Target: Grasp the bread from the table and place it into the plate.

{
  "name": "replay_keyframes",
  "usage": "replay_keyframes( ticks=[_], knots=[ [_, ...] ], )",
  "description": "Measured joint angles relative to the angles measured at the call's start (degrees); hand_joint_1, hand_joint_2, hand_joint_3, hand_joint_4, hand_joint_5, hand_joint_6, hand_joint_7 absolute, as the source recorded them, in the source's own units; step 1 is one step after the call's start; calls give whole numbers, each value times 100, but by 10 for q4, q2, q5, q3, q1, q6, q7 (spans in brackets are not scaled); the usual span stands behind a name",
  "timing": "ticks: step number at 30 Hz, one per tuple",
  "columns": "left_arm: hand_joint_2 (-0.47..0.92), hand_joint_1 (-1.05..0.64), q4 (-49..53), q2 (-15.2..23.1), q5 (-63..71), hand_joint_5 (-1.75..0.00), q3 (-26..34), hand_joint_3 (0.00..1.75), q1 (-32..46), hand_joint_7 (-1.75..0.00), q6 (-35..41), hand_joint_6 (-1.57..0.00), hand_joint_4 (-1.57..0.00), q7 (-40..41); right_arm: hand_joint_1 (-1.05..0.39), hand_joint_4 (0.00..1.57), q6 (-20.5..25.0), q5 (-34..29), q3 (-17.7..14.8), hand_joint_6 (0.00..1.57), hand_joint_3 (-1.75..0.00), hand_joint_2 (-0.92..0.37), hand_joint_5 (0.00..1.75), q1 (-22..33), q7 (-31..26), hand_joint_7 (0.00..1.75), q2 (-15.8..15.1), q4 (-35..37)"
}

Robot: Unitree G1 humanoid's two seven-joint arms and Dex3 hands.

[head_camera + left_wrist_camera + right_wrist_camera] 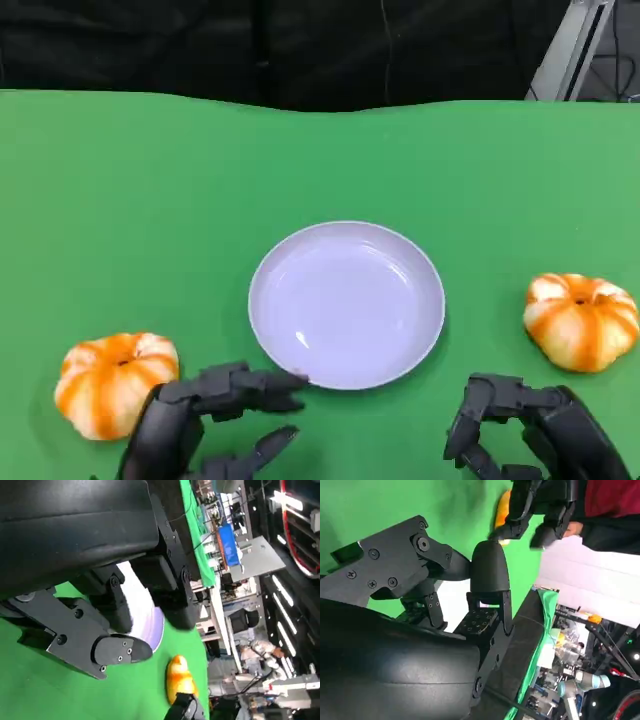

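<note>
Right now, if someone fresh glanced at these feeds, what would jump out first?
The white plate sits mid-table on the green cloth, with nothing on it. Two orange-and-white pumpkin-shaped breads flank it: one bread near the left hand, the other bread just beyond the right hand. Both hands hover low at the near edge, holding nothing.

Counter (150, 180): covered in plain green cloth, far edge running across the head view. Backdrop (250, 45): dark, black drape or wall behind the far edge. Metal frame (575, 45): pale grey, slanted, at the far right corner. Workshop benches (225, 545): cluttered, brightly lit, beyond the counter.
</note>
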Motion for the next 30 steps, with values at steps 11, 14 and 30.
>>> replay_keyframes(
  ticks=[11, 14, 30],
  knots=[
    [92, -70, -101, 25, -85, 0, -4, 11, 32, 0, 49, -34, -42, -82, -24, 80, 0, 0, 0, 79, -90, -63, 156, 0, -1, 132, 0, 0],
    [92, -74, -155, 26, -127, 0, -3, 12, 47, 0, 67, -29, -40, -102, -24, 80, 0, 0, 0, 78, -90, -63, 156, -1, -1, 132, 0, 1],
    [92, -76, -218, 91, 2, 0, 102, 10, 59, -1, 78, -29, -28, -36, -23, 79, 1, 2, 1, 78, -91, -62, 156, 0, 3, 133, 0, -1]
  ],
)
